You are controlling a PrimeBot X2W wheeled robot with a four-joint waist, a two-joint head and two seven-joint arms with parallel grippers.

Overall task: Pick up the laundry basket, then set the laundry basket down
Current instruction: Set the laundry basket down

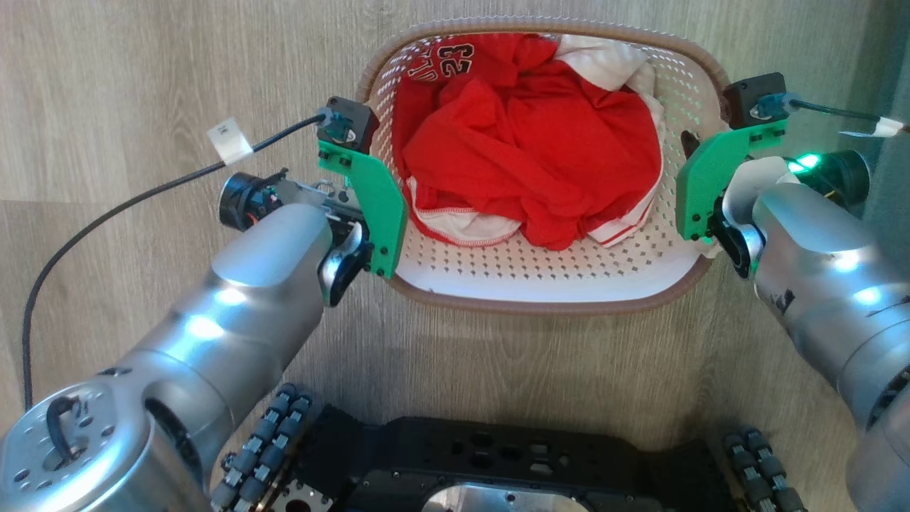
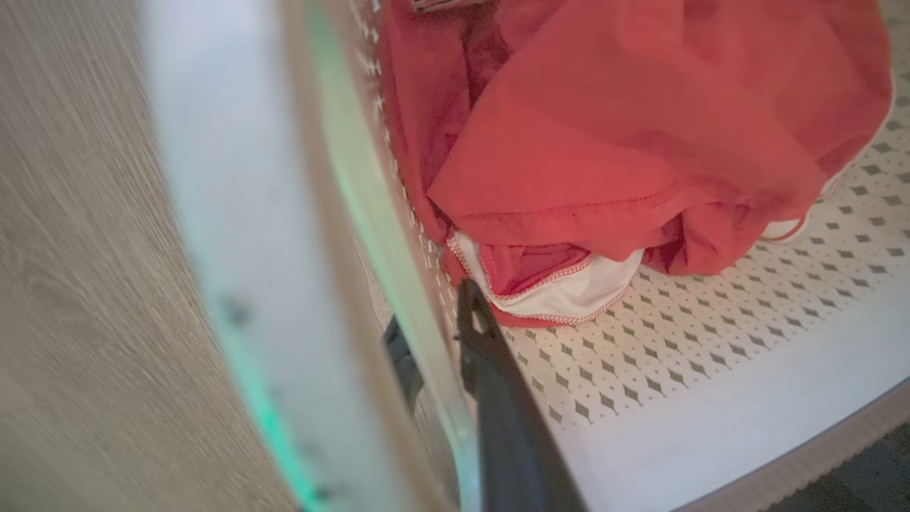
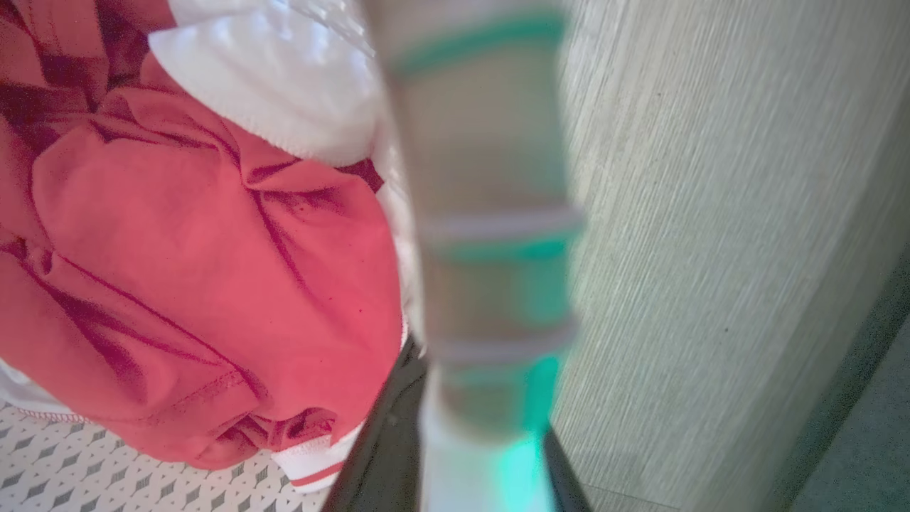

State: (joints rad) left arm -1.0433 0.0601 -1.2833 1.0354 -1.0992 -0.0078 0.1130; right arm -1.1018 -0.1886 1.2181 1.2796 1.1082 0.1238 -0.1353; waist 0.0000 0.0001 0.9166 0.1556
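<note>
The laundry basket (image 1: 540,306) is white and perforated with a brown woven-look rim, and sits at the top middle of the head view on a wood floor. Red and white clothes (image 1: 526,149) fill it. My left gripper (image 1: 370,206) reaches down over the basket's left rim. In the left wrist view its dark fingers (image 2: 490,370) straddle the basket wall (image 2: 426,284), one inside and one outside, close against it. My right gripper (image 1: 700,192) hangs over the right rim. In the right wrist view the right gripper (image 3: 469,441) has its jaws on both sides of the blurred rim (image 3: 490,178).
My black wheeled base (image 1: 498,462) lies just below the basket. A black cable (image 1: 142,192) with a white tag loops over the floor at the left. A darker strip of floor (image 1: 892,85) runs along the far right edge.
</note>
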